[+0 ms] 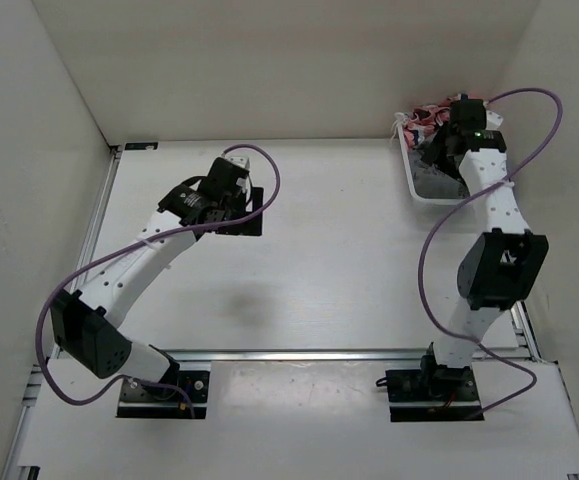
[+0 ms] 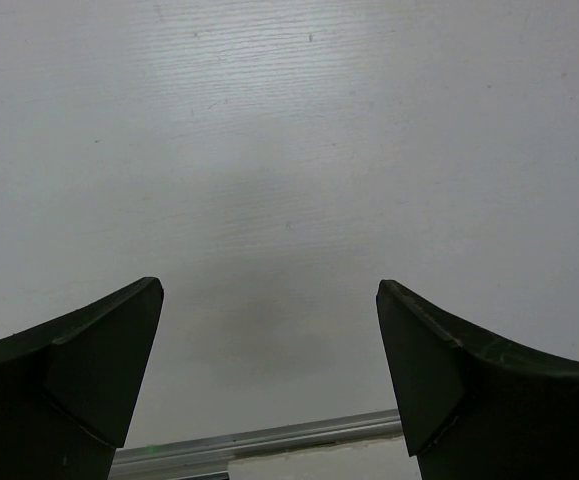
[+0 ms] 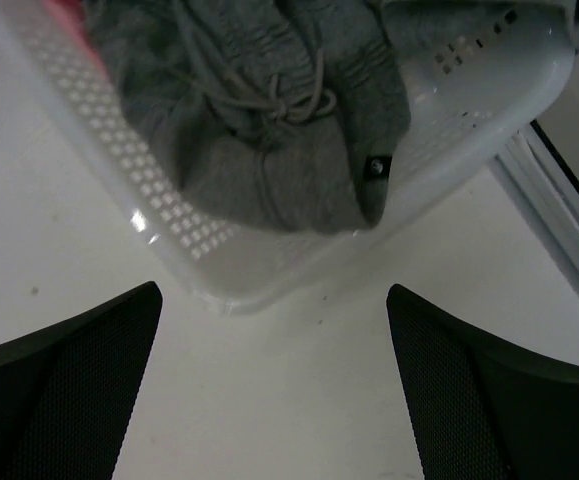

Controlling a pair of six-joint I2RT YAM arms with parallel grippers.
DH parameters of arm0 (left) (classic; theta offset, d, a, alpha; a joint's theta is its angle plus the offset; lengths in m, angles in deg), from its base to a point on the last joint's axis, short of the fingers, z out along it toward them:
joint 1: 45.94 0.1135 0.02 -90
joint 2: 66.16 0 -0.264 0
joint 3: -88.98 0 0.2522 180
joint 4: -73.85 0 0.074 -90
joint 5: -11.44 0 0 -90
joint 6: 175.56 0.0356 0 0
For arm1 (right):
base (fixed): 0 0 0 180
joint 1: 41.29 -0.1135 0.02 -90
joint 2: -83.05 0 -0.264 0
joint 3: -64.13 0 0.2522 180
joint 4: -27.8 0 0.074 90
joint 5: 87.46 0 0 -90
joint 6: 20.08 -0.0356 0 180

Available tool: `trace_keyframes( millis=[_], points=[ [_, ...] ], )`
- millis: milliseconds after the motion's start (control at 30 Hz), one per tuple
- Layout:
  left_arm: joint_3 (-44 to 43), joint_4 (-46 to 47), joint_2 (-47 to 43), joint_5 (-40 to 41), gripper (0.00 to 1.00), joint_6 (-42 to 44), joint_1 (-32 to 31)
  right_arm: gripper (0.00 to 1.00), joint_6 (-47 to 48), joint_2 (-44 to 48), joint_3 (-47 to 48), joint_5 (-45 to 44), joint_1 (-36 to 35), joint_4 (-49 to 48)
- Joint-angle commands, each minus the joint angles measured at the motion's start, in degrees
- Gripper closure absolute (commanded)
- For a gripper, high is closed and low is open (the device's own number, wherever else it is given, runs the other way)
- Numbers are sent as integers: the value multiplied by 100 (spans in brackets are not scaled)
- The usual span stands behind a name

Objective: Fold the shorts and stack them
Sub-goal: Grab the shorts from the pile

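Two robot arms reach over a white table (image 1: 329, 280). On the left, the left gripper (image 2: 269, 300) hovers above bare tabletop, fingers spread wide and holding nothing. At the far right corner, the right gripper (image 3: 274, 300) hangs just in front of a white perforated basket (image 3: 164, 215), fingers also wide apart and empty. The grey shorts (image 3: 269, 130) lie crumpled inside the basket, drawstring bunched on top. A scrap of red (image 3: 69, 12) beside them may be another garment. The job looks barely begun: the shorts need fetching. Next, the right gripper should pass over the rim, sink into the fabric and close.
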Motion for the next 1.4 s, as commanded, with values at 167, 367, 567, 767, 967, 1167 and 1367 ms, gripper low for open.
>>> trace_keyframes(
  millis=[167,367,567,767,967,1167,1367],
  points=[
    [-493,-76,529,-14,0,139,43,4,283,-1935,2057,-48,632,304],
    [-730,-76,968,-14,0,139,43,10,397,-3568,3821,-663,764,375],
    [-853,-76,1268,-14,0,139,43,35,581,-4213,4547,-595,816,42],
    [-1011,-129,1567,91,0,25,43,100,336,-3452,4170,-190,816,-99],
    [-1073,-182,1480,144,0,-221,43,100,300,-1729,3097,750,711,-759],
    [-906,-234,1006,144,0,-379,43,100,502,-795,3001,2174,711,-759],
    [-739,-234,750,144,0,-380,43,95,783,-355,2237,2298,780,-400]
  ],
)
